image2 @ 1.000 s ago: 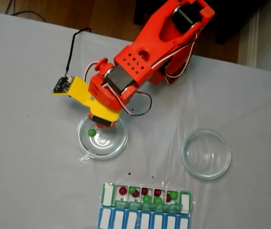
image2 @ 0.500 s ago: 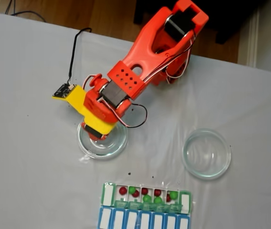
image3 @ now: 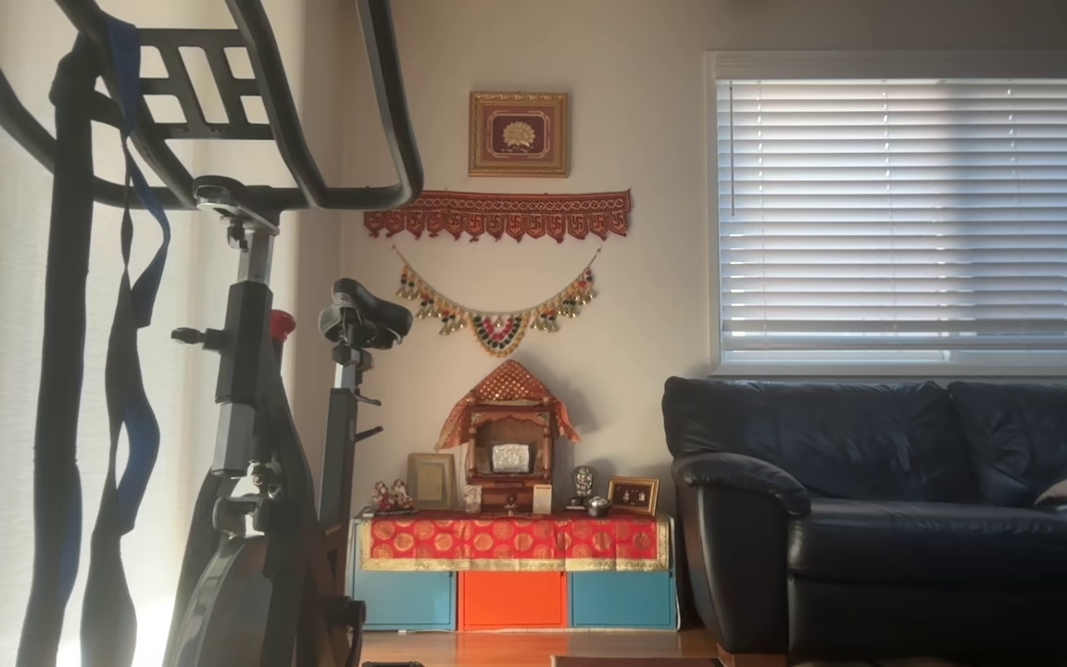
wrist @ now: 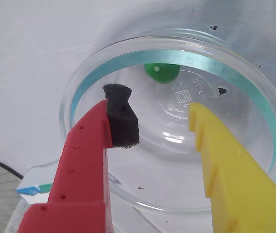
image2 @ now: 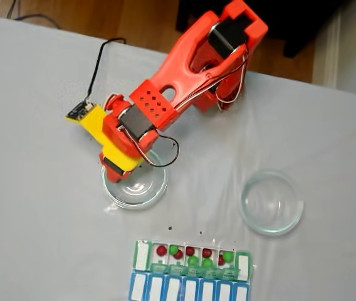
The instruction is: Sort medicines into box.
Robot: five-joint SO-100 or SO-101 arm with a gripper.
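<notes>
One green pill (wrist: 162, 72) lies at the far side of a round clear dish (wrist: 94, 73). My gripper (wrist: 155, 114) hangs open just over the dish, its red finger with a black foam pad (wrist: 121, 116) on the left and its yellow finger (wrist: 220, 155) on the right, with the pill beyond the tips. From above, my orange arm (image2: 184, 69) covers the upper left of that dish (image2: 143, 194), hiding the pill. The green box (image2: 192, 256) sits at the bottom, lids open, with several red and green pills (image2: 161, 250) in its compartments.
A second clear dish (image2: 271, 202) stands at the right in the fixed view. A blue row with white lids (image2: 187, 290) adjoins the box at the bottom edge. A black cable (image2: 96, 63) trails off the upper left. The other view faces a room with a sofa (image3: 895, 509).
My arm has swung left and lowered over the left dish. The green pill, plain in the dish a second ago in the fixed view, is now covered by the gripper.
</notes>
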